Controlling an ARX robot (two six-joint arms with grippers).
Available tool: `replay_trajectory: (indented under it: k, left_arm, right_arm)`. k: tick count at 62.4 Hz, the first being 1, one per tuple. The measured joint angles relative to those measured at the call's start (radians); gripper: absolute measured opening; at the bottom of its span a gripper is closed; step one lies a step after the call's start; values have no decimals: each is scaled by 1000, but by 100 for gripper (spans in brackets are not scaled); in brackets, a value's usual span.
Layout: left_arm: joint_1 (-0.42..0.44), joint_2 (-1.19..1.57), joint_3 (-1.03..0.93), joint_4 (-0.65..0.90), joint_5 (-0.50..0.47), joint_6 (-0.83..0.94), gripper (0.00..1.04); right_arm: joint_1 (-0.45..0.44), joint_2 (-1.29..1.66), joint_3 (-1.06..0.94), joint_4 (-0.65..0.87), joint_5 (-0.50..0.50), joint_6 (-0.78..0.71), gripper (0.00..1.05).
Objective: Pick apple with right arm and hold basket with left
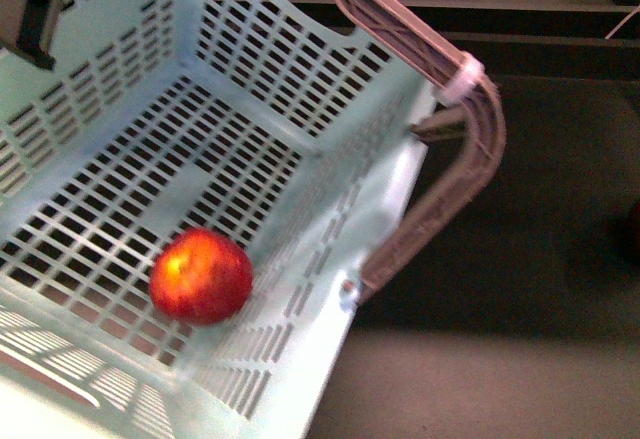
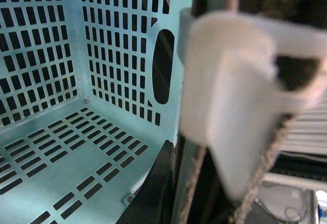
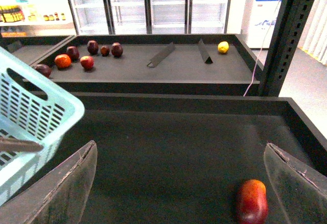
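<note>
The apple [image 1: 201,274], round, glossy red with yellow streaks, lies on the slotted floor of the pale aqua basket [image 1: 385,199], near its front right corner. My left gripper [image 1: 372,274] is shut on the basket's left side. The basket's grey-brown ribbed handle has a white band. In the left wrist view the left gripper [image 2: 173,198] clamps the basket wall [image 2: 127,55]. My right gripper [image 3: 180,147] is open and empty over a dark tray [image 3: 168,147], to the right of the basket [image 3: 38,112].
A red fruit with an orange patch [image 3: 252,201] lies on the dark tray near one right finger [image 3: 296,183]. A back tray holds several dark red and red fruits [image 3: 87,61], a yellow one [image 3: 223,47] and two black wedges. A dark post [image 3: 286,35] stands at right.
</note>
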Motion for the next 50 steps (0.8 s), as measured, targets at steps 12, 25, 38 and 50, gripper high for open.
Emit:
replay_trajectory:
  k: [12, 25, 38, 50]
  left_arm:
    - [142, 1, -42, 39, 88, -80, 8]
    - [278, 23, -111, 109, 125, -131, 8]
    - [333, 106, -142, 126, 179, -151, 8]
    - [336, 145, -171, 127, 254, -203, 8]
  right_arm:
    - [0, 0, 0, 0, 0, 0, 96]
    - [0, 0, 0, 0, 0, 0, 96]
    - [0, 0, 0, 0, 0, 0, 96]
    - [0, 0, 0, 0, 0, 0, 96]
